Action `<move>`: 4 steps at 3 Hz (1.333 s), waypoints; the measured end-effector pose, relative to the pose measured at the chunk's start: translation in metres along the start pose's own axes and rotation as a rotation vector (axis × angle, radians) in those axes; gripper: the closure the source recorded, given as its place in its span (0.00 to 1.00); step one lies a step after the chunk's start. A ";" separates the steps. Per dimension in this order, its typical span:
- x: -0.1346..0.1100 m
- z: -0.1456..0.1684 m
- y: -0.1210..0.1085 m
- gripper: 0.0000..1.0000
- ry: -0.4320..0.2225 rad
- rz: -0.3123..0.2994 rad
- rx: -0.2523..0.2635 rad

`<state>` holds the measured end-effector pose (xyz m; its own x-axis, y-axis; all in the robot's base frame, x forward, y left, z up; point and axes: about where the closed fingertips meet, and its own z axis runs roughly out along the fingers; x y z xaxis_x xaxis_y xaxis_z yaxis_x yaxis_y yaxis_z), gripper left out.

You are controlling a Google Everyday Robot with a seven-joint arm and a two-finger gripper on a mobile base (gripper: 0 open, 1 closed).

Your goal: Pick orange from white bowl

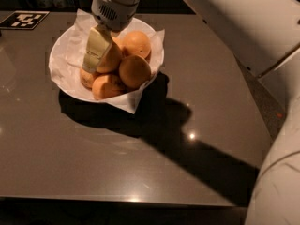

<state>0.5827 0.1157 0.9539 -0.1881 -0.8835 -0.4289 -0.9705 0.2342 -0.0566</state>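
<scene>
The white bowl (65, 55), lined with crinkled white paper, stands at the back left of the dark table and holds several oranges. The paler, yellow-orange orange (111, 59) lies in the middle of the pile. My gripper (98, 53) reaches down into the bowl from above and lies against this orange's left side. The orange rests among the others. Smaller, deeper-orange oranges lie at the right (134, 71), at the back (136, 43) and at the front (107, 85).
The dark glossy table (140, 163) ends at a front edge near the bottom and a right edge. A black-and-white marker tag (24, 19) lies at the back left. My white arm (243, 27) crosses the upper right, casting a broad shadow.
</scene>
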 end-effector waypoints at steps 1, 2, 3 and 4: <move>-0.001 0.005 -0.004 0.15 0.008 0.003 0.000; -0.002 0.011 -0.011 0.15 0.021 0.001 0.006; 0.000 0.027 -0.015 0.14 0.056 -0.004 -0.004; 0.003 0.032 -0.015 0.32 0.073 -0.006 -0.009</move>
<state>0.6016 0.1224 0.9245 -0.1925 -0.9123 -0.3615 -0.9729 0.2256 -0.0512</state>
